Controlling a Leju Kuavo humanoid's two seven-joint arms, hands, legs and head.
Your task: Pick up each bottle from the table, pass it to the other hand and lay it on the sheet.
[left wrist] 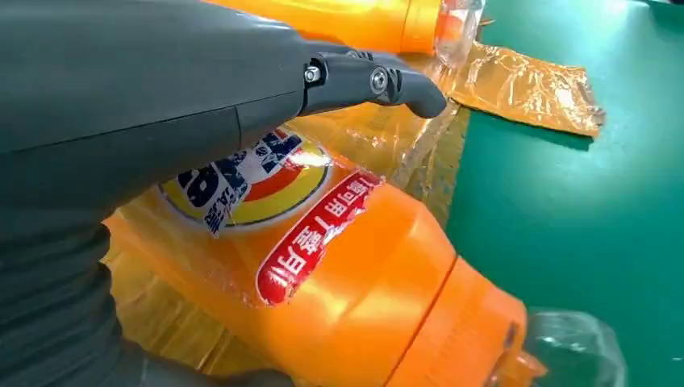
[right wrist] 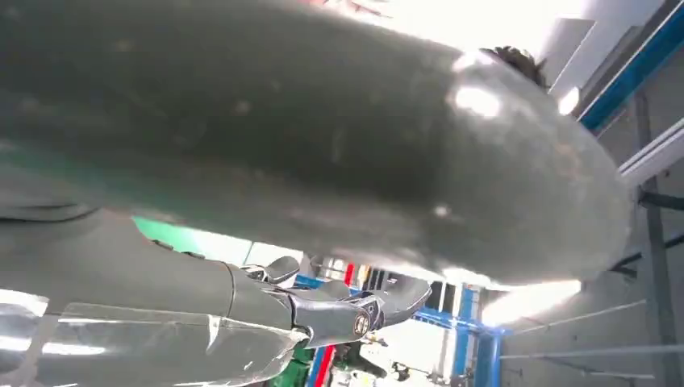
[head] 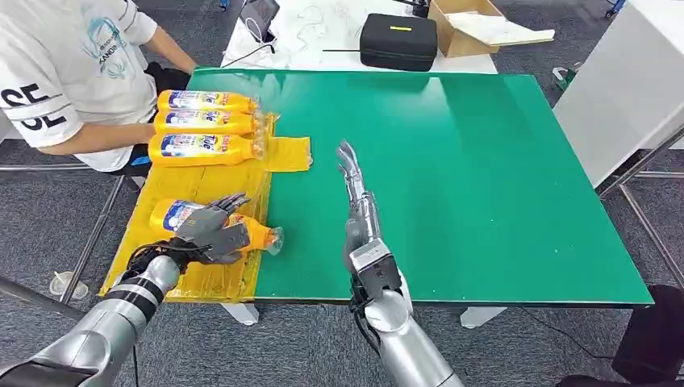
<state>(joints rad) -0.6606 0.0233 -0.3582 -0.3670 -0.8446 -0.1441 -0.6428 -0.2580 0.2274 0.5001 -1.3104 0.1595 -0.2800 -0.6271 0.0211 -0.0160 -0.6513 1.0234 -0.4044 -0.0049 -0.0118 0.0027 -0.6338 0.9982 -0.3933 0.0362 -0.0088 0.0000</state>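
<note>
Bottle, orange with clear cap, lies on its side on the yellow sheet at the green table's left edge. Left hand rests over its label, fingers open above the body, not holding it. Three more bottles lie side by side farther up the sheet. Right hand hovers over bare table, fingers straight and together, holding nothing. Person sits beyond the sheet.
</note>
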